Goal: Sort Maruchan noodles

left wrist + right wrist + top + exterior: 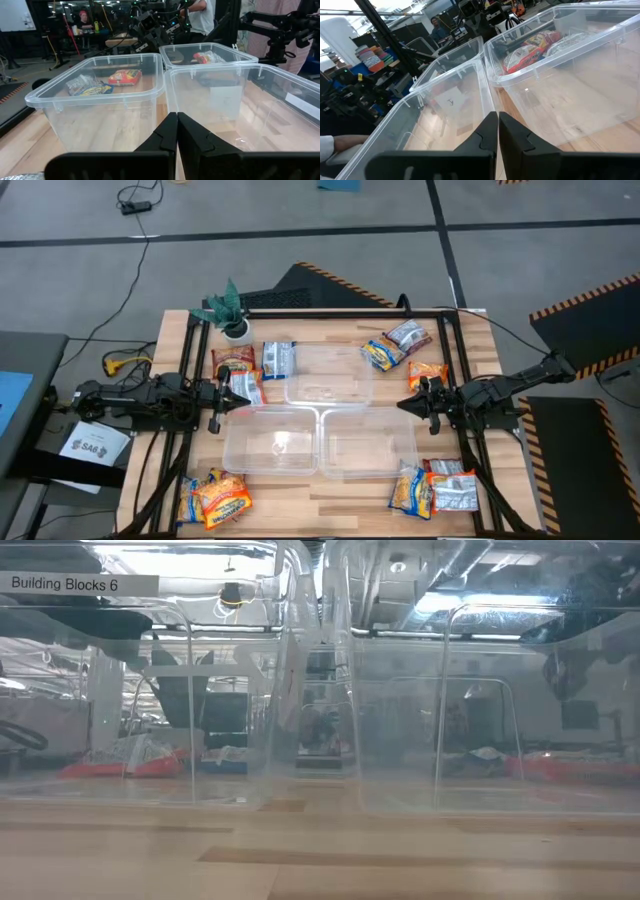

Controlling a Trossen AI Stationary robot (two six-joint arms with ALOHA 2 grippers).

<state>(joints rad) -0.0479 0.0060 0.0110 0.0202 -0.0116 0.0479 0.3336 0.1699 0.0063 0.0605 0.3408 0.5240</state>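
The Maruchan noodles lie in four loose groups on the table, outside the tubs: a far-left group [245, 370], a far-right group [400, 350], a near-left pile [215, 498] and a near-right pile [435, 488]. My left gripper [224, 404] [177, 132] is shut and holds nothing, at the left of the tubs, just beside a far-left packet. My right gripper [404, 403] [497, 131] is also shut and holds nothing, at the right of the tubs. Through the tub walls, a red packet [125, 76] shows in the left wrist view and red packets [530, 50] in the right wrist view.
Three clear plastic tubs stand mid-table: one farther back [328, 375] and two side by side nearer [270, 440] [368, 445]. A small potted plant [230, 315] stands at the far-left corner. A black frame [320, 312] runs round the table. People show in the room beyond.
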